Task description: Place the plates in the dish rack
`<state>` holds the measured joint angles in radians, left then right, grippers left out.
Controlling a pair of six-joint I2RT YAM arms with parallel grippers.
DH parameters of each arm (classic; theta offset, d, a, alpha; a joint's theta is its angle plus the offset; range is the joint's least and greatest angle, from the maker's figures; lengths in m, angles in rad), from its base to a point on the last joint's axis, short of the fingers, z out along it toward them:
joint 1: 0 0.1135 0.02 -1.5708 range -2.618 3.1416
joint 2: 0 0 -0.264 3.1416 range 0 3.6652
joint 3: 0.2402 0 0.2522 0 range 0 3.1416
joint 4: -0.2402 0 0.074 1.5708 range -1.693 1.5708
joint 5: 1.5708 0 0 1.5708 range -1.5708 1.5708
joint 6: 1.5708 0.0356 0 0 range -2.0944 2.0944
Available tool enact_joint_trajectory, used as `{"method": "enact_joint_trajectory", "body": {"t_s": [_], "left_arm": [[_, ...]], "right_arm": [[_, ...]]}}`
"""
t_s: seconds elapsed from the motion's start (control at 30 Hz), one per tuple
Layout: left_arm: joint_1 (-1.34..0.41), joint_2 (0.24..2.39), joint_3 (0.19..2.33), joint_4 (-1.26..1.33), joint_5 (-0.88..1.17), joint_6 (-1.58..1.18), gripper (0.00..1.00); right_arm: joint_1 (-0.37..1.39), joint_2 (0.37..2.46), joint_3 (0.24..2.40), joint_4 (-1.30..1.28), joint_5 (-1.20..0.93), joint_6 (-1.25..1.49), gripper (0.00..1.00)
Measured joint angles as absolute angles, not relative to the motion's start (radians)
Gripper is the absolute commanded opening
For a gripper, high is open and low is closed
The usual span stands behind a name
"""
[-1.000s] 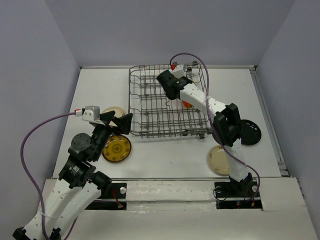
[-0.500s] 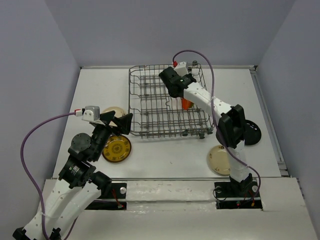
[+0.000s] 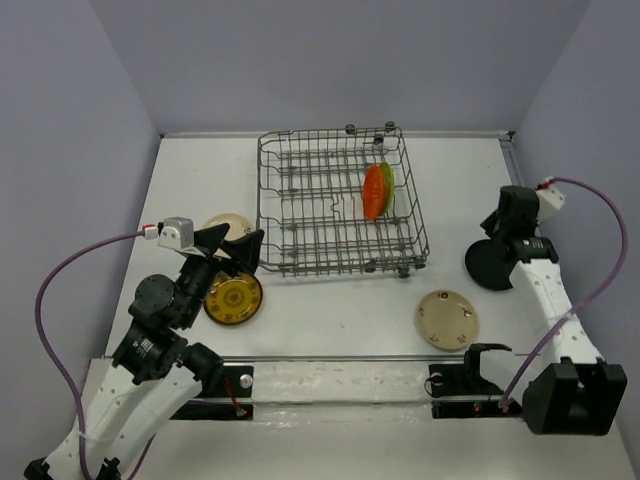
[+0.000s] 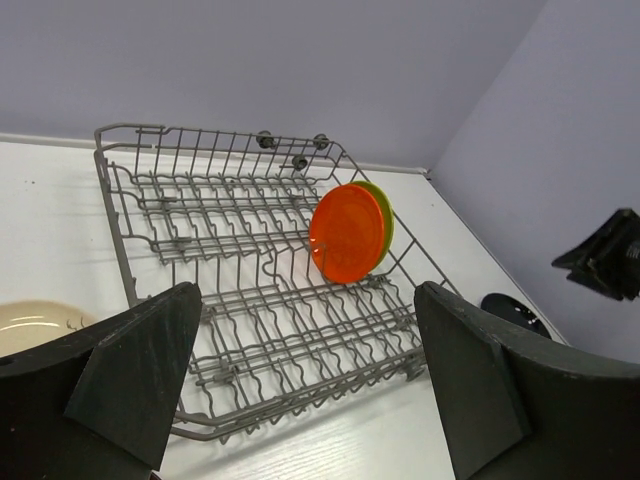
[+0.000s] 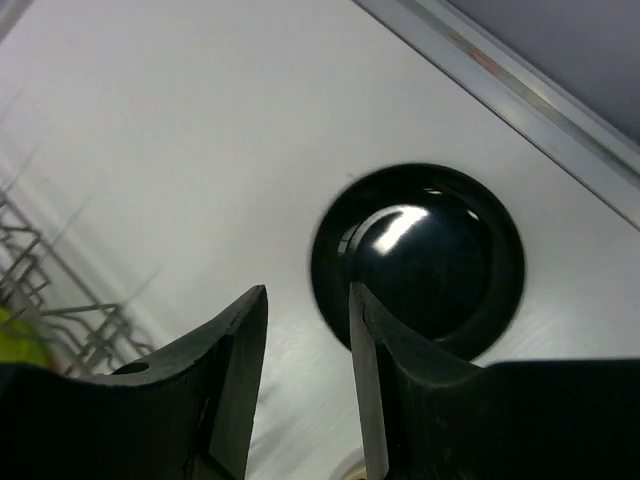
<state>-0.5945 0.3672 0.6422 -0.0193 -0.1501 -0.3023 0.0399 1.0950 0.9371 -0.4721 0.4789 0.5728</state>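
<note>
Starting on the left, the left gripper [image 3: 232,243] is hovering above the white table [image 3: 330,315] with its jaws spread wide and nothing between them. Its wrist camera is looking straight across at the dish rack [image 3: 310,215]. A pale cream plate [image 3: 228,220] is lying flat just behind it, partly hidden by the fingers. A dark yellow plate [image 3: 233,297] with a brown pattern is lying flat just in front of it.

In the middle, the square grey wire rack is sitting toward the far side of the table. Two plates are standing on edge together in its right-hand tines. One is a glossy orange-red plate [image 4: 347,233], and a lime green plate [image 4: 386,212] is tucked close behind it, only its rim peeking out.

Moving right, a beige plate [image 3: 447,318] with small brown marks on its rim is lying flat near the front edge. Further right, the right gripper [image 5: 306,298] is hanging over a shiny black plate [image 5: 430,255], which is lying flat beside the table's right rail. Its jaws are showing only a narrow gap and are gripping nothing.
</note>
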Motion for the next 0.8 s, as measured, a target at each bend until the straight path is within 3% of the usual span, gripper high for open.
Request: {"method": "enact_joint_trajectory", "body": {"t_s": [0.2,0.3,0.43,0.8], "left_arm": [[-0.617,0.34,0.642,-0.019,-0.15,-0.302,0.99],[-0.633,0.331,0.642,-0.019,-0.15,-0.302,0.99],[-0.653,0.325,0.642,-0.02,-0.15,-0.302,0.99],[-0.666,0.315,0.642,-0.019,-0.15,-0.302,0.99]], "right_arm": [[-0.322,0.867,0.635,-0.451,0.331,0.659,0.52],[-0.464,0.852,0.57,-0.435,0.265,0.686,0.53],[-0.654,0.851,0.482,-0.394,0.139,0.706,0.63],[-0.72,0.983,0.397,-0.264,-0.121,0.722,0.66]]}}
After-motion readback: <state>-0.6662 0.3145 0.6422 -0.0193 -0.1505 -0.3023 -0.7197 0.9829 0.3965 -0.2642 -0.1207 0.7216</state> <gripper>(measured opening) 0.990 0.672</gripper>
